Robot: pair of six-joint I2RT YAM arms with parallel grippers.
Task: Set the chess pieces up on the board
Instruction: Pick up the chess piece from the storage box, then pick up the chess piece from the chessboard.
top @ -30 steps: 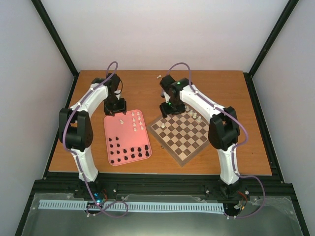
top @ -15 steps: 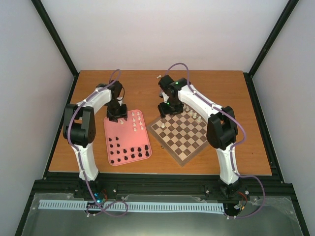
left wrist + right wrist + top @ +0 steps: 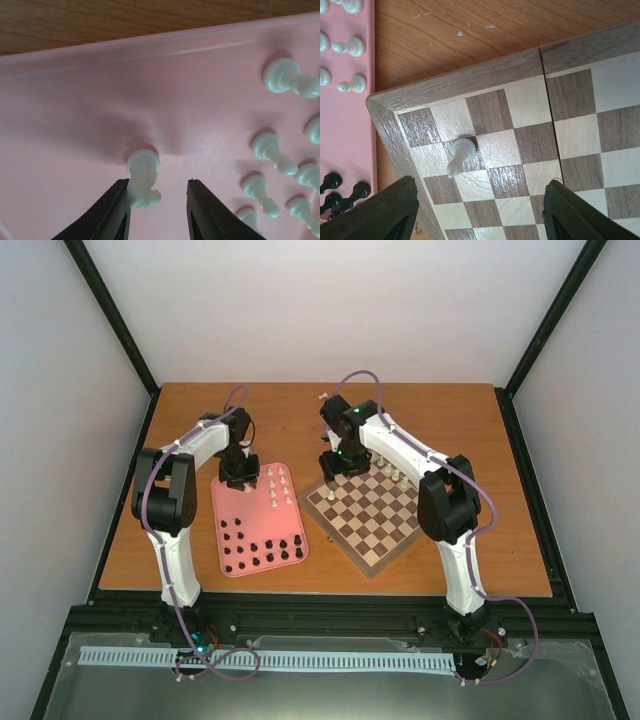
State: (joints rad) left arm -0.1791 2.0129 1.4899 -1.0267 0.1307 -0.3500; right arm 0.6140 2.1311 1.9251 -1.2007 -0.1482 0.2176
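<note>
Left claw: I have it straddling a cream-white plastic chess piece on the pink rounded tray. One finger touches it and the other stands apart, so it is not yet clenched.
Right claw: released and wide above a small white pawn, which stands near the corner of the checkered wooden board, ready to lift away.
Change: the left arm has dropped to the tray and its fingers have narrowed; the right is unchanged.

No writing, number, label or brand can be read anywhere in view.
</note>
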